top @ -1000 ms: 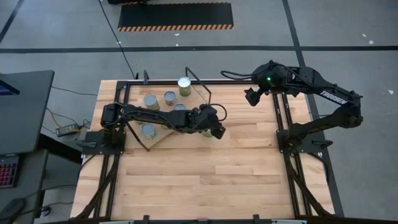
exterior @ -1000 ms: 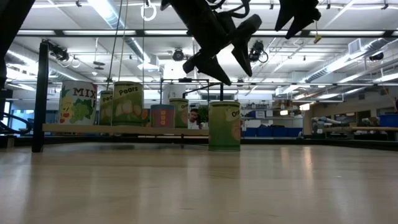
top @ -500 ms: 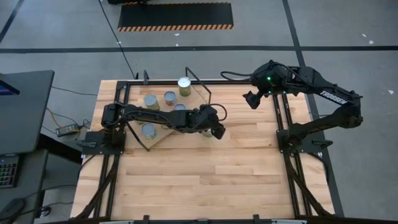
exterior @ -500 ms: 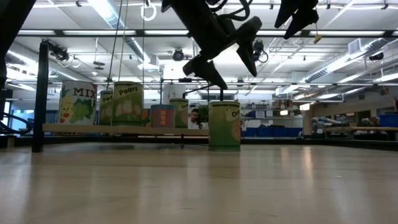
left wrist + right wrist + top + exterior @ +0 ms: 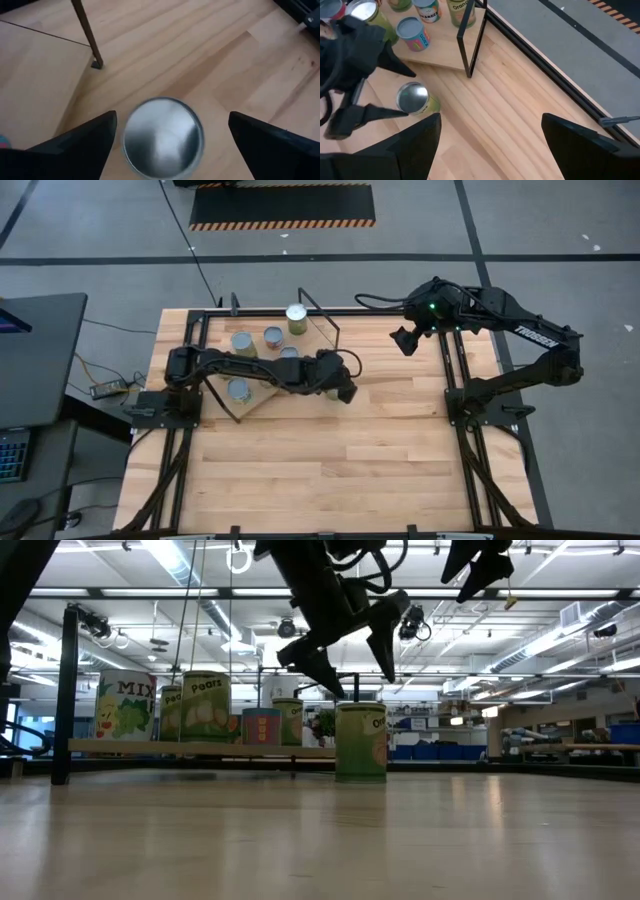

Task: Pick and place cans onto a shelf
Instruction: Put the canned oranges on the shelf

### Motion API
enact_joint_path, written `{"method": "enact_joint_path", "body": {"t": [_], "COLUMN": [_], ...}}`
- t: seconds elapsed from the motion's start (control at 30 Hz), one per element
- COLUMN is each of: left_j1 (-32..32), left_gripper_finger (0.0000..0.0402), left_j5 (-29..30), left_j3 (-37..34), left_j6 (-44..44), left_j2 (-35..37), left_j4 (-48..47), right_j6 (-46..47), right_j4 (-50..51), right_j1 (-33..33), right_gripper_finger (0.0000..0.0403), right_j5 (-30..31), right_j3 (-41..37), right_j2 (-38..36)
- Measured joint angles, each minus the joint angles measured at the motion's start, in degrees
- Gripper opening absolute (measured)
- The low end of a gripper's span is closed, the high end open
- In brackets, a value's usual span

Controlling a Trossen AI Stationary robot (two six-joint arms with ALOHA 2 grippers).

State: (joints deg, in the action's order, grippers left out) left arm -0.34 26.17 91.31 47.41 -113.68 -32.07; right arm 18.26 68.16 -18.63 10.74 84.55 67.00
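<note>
Left gripper (image 5: 343,392) has drawn back a little toward the shelf since a second ago, fingers spread wide over a lone can.

In the low view its two fingers (image 5: 318,668) hang just above the silver-topped can (image 5: 361,741), touching nothing; the left wrist view shows that can (image 5: 163,137) upright on the tabletop (image 5: 330,470), between the fingers, just beside the shelf (image 5: 262,402) and its black wire leg (image 5: 86,31). Six more cans, one labelled "Pears" (image 5: 205,707), stand on the shelf board. The right gripper (image 5: 403,340) waits open and empty, high near the table's far right edge.
</note>
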Motion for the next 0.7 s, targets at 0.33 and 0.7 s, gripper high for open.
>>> {"method": "enact_joint_path", "body": {"t": [0.33,0.7], "left_j1": [-0.33,-1.18], "left_gripper_finger": [0.0390,0.0389], "left_j5": [3.06,2.82], "left_j3": [-1.95,-2.08], "left_j6": [-1.61,-1.61], "left_j2": [-0.89,-3.85], "left_j4": [2.63,3.33], "right_j6": [1.67,1.71], "right_j4": [-0.69,-2.82], "right_j1": [0.07,0.07], "right_gripper_finger": [0.0352,0.0352], "right_j5": [-0.08,-0.40], "right_j3": [0.02,0.02], "right_j2": [0.10,0.13]}}
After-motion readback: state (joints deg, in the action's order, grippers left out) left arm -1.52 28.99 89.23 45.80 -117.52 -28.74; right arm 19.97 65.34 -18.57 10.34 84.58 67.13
